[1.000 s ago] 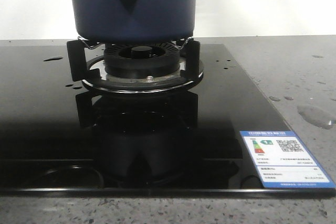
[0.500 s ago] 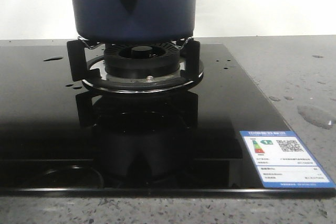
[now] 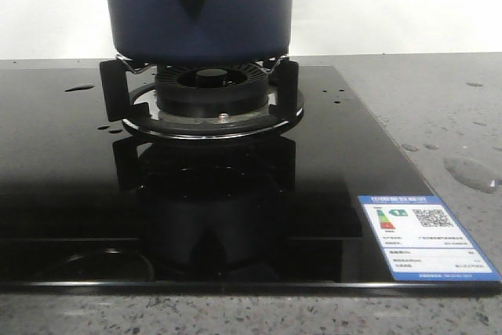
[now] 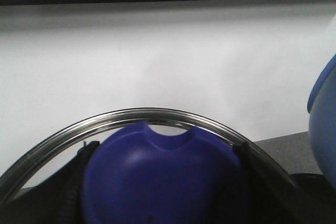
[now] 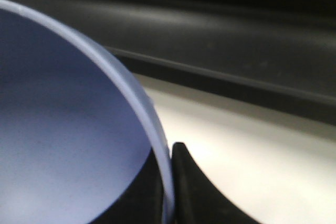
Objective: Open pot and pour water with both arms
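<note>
The pot (image 3: 200, 9) is dark navy; the cooktop (image 3: 70, 162) glossy black (its sticker (image 3: 427, 245) blue-and-white), the table (image 3: 447, 107) speckled grey.

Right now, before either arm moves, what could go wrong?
The pot sits high on the narrow burner supports; a sideways nudge might tip it.
The left claw holds the glass lid only by its knob; it could slip.
The puddle on the counter suggests spills; more pouring may wet the cooktop.

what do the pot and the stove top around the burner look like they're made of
The pot: probably enamelled or coated metal, going by its smooth, matte navy sides. The stove top: likely black glass, since it mirrors the burner and pot sharply; drops of water bead on it.
</note>
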Robot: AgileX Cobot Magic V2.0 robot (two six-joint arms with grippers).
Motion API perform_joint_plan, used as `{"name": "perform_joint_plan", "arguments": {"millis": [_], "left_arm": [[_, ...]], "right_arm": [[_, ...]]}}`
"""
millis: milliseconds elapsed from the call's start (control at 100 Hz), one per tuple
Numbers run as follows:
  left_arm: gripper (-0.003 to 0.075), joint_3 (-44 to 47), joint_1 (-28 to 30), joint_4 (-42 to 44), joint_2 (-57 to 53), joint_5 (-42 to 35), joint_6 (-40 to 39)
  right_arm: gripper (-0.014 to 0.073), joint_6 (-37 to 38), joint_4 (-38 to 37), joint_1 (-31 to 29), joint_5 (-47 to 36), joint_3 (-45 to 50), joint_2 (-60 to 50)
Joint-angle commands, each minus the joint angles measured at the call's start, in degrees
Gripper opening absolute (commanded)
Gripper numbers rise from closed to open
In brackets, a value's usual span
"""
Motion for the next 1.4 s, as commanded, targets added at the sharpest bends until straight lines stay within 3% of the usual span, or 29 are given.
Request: {"name": "perform_joint_plan", "arguments": {"millis": [0,320,1150,1250,1390], "left_arm": [[0.0379,-2.13,0.13,-1.00,-1.51,-5.56,-0.04],[0.0379,-2.13,0.13,-1.00,-1.51,-5.61,-0.04],[0.0379,-2.13,0.13,-1.00,-1.51,-5.61,-0.04],[0.0379,-2.13,0.13,-1.61,-1.51,-5.50,-0.04],[0.0379,-2.13,-0.39,-2.48,-1.51,-4.50,-0.04]], "right_arm": [[-0.0059,-0.18,-2.73,0.08,-7.52,-1.65,-3.05],[-0.0059,-0.18,-5.77,0.08,-13.49,-1.65,-3.05],[-0.0059,-0.18,-5.77,0.08,-13.17,-1.65,-3.05],[-0.0058,-0.28,-5.67,0.08,-8.91,-1.65,-4.06],[-0.0057,-0.28,-2.90,-1.47,8.26,-3.37,-8.07]]}}
